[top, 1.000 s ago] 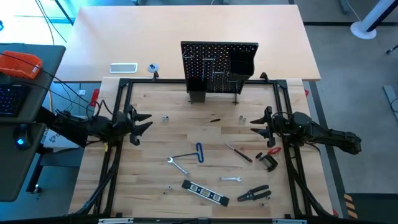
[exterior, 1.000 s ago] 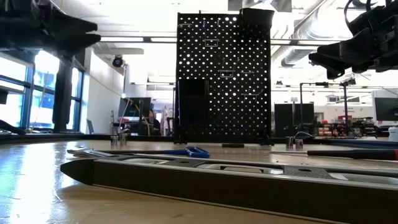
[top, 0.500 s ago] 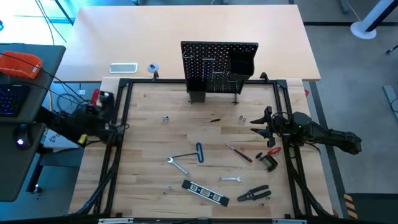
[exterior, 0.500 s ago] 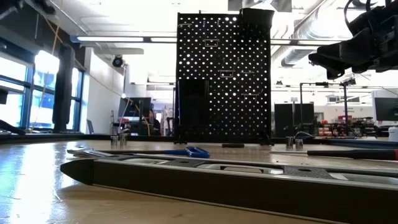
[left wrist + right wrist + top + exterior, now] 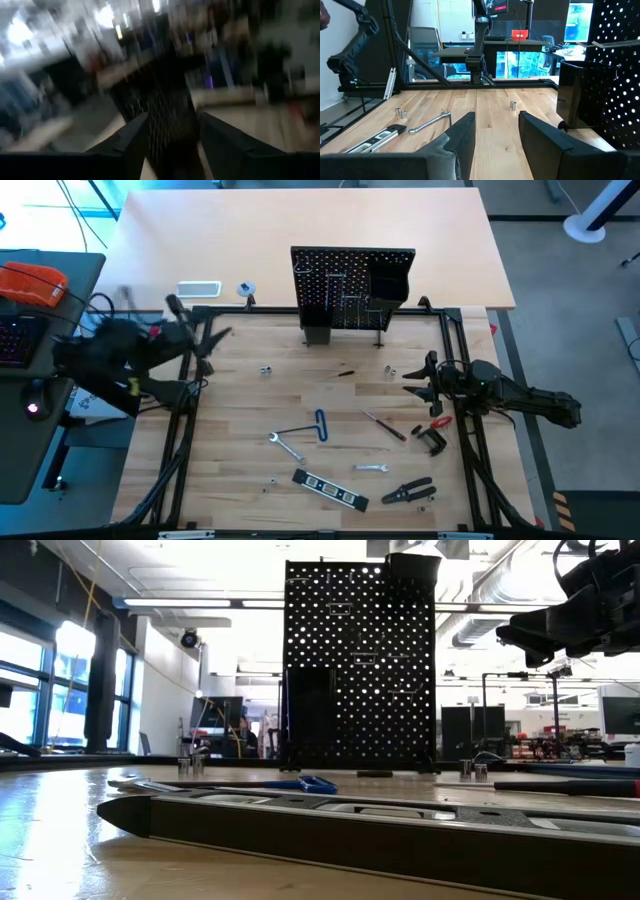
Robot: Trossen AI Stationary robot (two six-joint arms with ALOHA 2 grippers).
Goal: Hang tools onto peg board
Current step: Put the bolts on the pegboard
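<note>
Waiting with my right gripper point(image 5: 418, 380) spread and empty at the table's right edge, my left gripper point(image 5: 205, 345), parted too, at the far left; tools point(image 5: 318, 425) lie loose near me, peg board point(image 5: 352, 285) upright at the far side.

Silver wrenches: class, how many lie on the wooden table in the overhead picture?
2. One wrench lies just left of the blue-handled bent key. A smaller wrench lies nearer the front edge, right of the black level. Others may be too small to make out.

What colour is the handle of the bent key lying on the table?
Blue; the bent key shows it best in the high view.
</note>
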